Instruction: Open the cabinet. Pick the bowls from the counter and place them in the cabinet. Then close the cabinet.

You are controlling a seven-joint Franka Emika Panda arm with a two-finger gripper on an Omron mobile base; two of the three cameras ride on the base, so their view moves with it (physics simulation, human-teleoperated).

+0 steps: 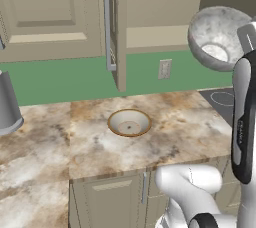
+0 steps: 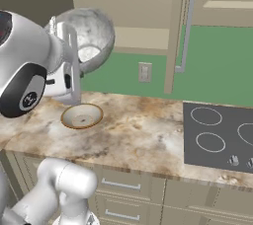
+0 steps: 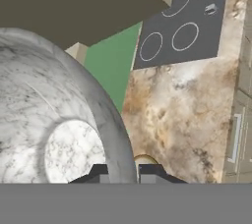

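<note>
My gripper [image 1: 244, 35] is shut on the rim of the mottled grey-white bowl [image 1: 216, 36], which hangs tilted on its side high above the counter [image 1: 175, 129], in front of the open cabinet [image 1: 155, 2]. In the right base view the bowl [image 2: 94, 31] sits just beside the gripper [image 2: 67, 41], level with the cabinet's shelf [image 2: 133, 37]. The hand view has the bowl [image 3: 44, 115] large at left, its rim between the fingertips of the gripper [image 3: 123, 171]. The cream bowl [image 1: 129, 122] with an orange-brown rim rests upright on the counter. Two cabinet doors stand open, edge-on, each with its silver handle [image 1: 108, 27].
A tall grey cylinder [image 1: 7, 104] stands at the counter's far left. The dark stovetop [image 2: 220, 137] lies to the right. A wall outlet [image 1: 164, 69] sits on the green backsplash. Low cabinets with short handles [image 2: 121, 184] run under the counter.
</note>
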